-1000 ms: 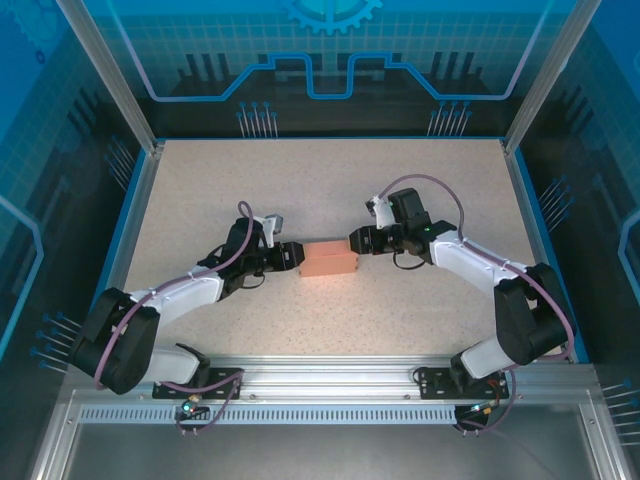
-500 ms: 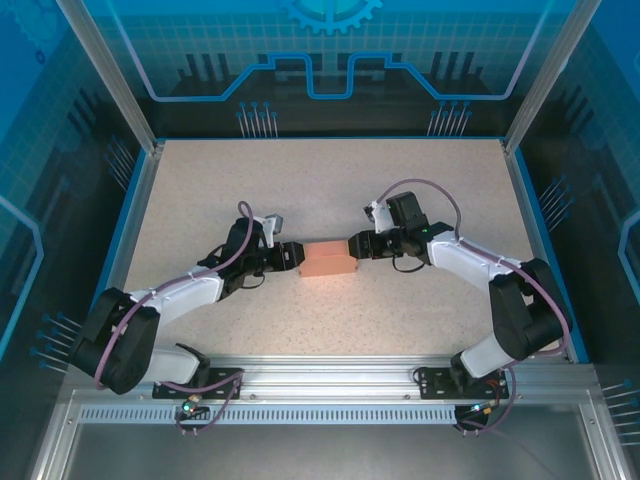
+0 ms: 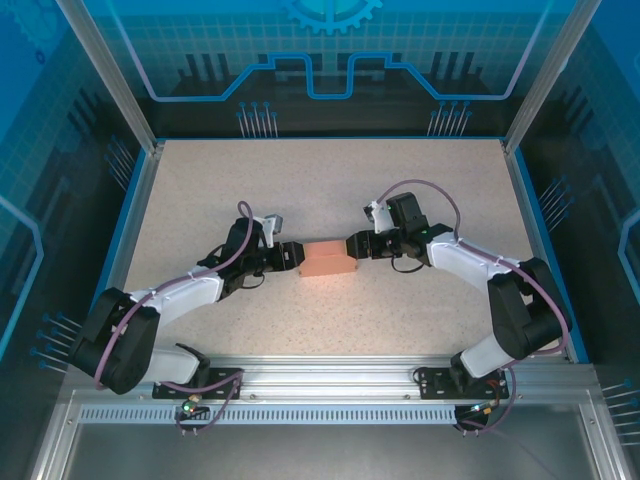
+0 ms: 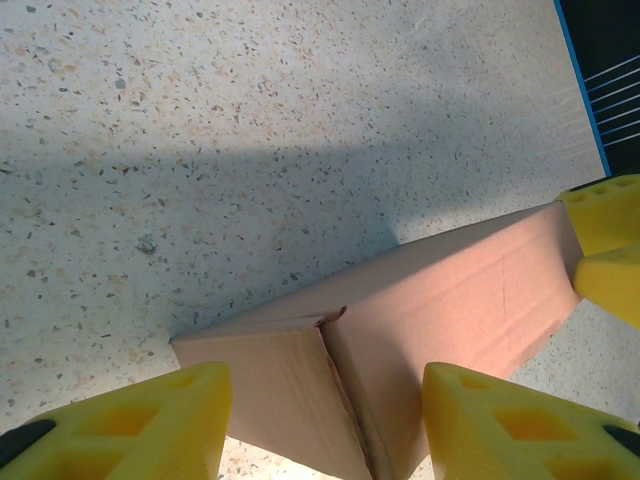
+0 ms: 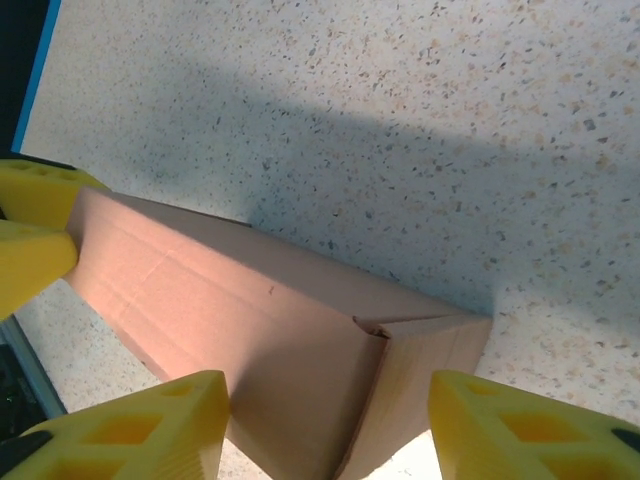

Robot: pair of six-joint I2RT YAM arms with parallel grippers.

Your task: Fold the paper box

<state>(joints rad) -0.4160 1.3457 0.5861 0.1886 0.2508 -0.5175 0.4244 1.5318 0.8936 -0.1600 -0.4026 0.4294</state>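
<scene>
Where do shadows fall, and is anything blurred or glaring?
Left wrist: a broad shadow band crosses the table beyond the paper box, all sharp. Right wrist: a similar band, also sharp. Top external: even light, no glare on the table.

The bench [image 3: 330, 185] is a pale speckled slab, cream with fine dark and tan flecks, framed by a blue edge [image 3: 330, 139] at the back and sides and a metal rail [image 3: 330, 368] along the near side. On it, near the middle, lies the paper box [image 3: 329, 260] — salmon-orange, folded into a small rectangular block.
</scene>
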